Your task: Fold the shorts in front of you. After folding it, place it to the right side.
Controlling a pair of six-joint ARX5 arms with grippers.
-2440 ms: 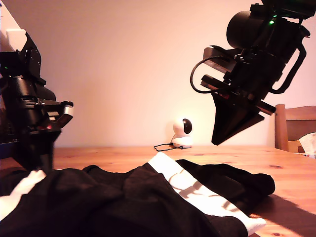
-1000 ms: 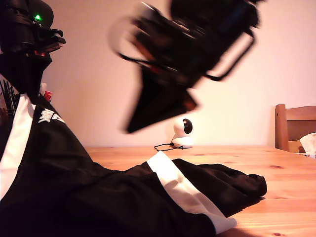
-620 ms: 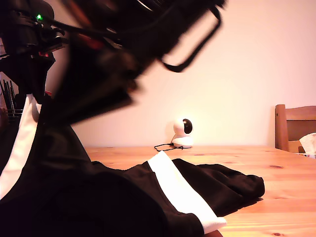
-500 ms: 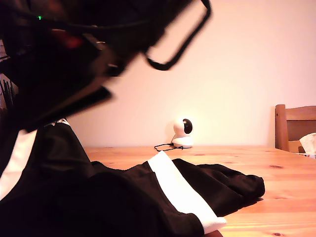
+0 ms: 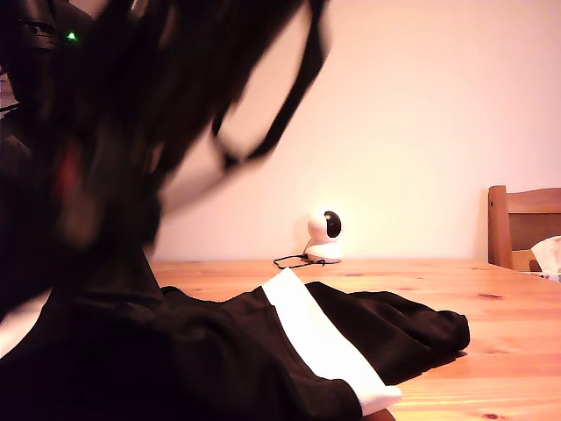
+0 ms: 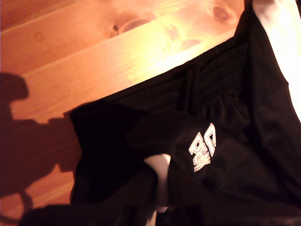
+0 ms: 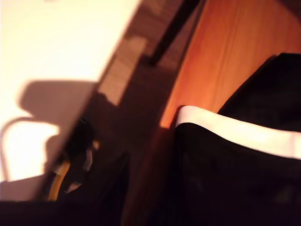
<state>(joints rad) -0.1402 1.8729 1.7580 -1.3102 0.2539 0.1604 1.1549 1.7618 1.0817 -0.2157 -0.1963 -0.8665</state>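
Note:
The black shorts (image 5: 254, 360) lie bunched on the wooden table (image 5: 508, 316). One broad white band (image 5: 311, 338) runs toward the front edge. In the first wrist view the shorts (image 6: 225, 108) show a small white logo (image 6: 203, 151), and fabric rises up around a pale fingertip of my first gripper (image 6: 159, 186), which looks shut on the cloth. My first arm (image 5: 39, 39), with a green light, stands at the exterior view's left. My second arm (image 5: 149, 114) is a dark blur in front of it. Its jaws cannot be made out. The second wrist view shows a white hem (image 7: 235, 129) near the table edge.
A small white camera (image 5: 326, 235) with a black cable stands at the back of the table by the wall. A wooden chair (image 5: 523, 224) and something pale and crumpled (image 5: 549, 254) are at the exterior view's right. Bare wood lies between the shorts and the chair.
My second arm has swept from the exterior view's right across to its left. The lifted side of the shorts at the exterior view's left now hangs higher.

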